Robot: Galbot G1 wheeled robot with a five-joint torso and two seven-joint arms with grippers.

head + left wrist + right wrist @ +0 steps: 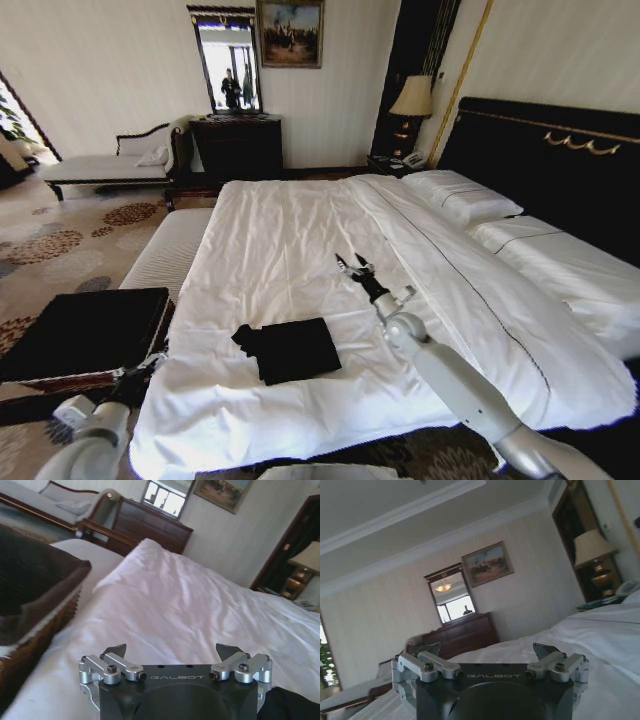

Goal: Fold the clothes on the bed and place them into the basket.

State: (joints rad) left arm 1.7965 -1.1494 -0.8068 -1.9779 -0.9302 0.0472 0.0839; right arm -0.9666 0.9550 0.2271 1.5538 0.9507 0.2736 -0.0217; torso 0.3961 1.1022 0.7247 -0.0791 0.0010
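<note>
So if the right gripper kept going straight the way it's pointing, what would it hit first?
Probably nothing soon. The right gripper, open, is held above the bed and aims up the sheet toward the far dresser. The way looks free, though depth is hard to judge.

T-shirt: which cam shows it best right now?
Head view. The whole black T-shirt lies folded on the bed, between the two arms. The left wrist view catches a dark corner of it beside the open left hand. The right wrist view looks over the bed at the far wall, past the open right hand.
</note>
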